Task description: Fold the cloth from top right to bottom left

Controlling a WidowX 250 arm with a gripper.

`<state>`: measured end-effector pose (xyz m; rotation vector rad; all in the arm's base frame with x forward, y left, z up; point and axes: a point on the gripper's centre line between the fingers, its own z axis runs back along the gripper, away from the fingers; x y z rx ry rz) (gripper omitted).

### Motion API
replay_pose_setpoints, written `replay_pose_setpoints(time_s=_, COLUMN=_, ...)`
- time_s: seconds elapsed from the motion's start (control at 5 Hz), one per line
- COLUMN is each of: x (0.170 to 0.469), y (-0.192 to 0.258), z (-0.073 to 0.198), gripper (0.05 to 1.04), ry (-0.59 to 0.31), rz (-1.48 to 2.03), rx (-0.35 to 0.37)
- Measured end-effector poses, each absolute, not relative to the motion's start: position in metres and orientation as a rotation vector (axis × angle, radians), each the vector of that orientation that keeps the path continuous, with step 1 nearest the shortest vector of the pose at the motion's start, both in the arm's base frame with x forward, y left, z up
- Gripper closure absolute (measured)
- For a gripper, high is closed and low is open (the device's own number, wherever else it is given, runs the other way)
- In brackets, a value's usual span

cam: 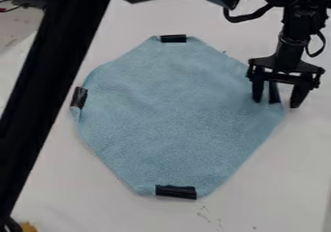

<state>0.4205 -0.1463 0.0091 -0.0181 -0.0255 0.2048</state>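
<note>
The gripper (277, 103) is at the right corner of the cloth, pointing down with its two fingers apart. One finger is over the blue cloth (171, 110), the other just beyond its right edge. Between them shows a black tape piece (274, 93) on the cloth's right corner. The cloth lies spread out, roughly eight-sided, with more black tape at its top (173, 38), left (79, 97) and bottom (176, 192) corners. Whether the fingertips touch the cloth I cannot tell.
A thick black bar (55, 88) crosses the left side at a slant. The white table (71, 182) surrounds the cloth. Dark cables lie at the top left, and a small yellow thing (28, 227) shows at the bottom left.
</note>
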Motion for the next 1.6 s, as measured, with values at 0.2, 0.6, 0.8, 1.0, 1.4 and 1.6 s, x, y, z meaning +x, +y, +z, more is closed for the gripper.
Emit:
replay_pose_setpoints(time_s=0.2, x=0.420, y=-0.146, z=0.007, gripper=0.265, ry=-0.025, rz=0.224, rx=-0.037)
replay_pose_setpoints(time_s=0.6, x=0.419, y=-0.140, z=0.010, gripper=0.791, ry=-0.047, rz=0.244, rx=-0.053)
replay_pose_setpoints(time_s=0.8, x=0.420, y=-0.137, z=0.012, gripper=0.944, ry=-0.056, rz=0.240, rx=-0.040)
replay_pose_setpoints(time_s=1.0, x=0.419, y=-0.131, z=0.017, gripper=1.010, ry=-0.061, rz=0.235, rx=-0.007)
replay_pose_setpoints(time_s=1.4, x=0.429, y=-0.100, z=0.052, gripper=0.996, ry=-0.133, rz=0.252, rx=0.015)
replay_pose_setpoints(time_s=1.6, x=0.425, y=-0.088, z=0.076, gripper=0.991, ry=-0.172, rz=0.268, rx=0.030)
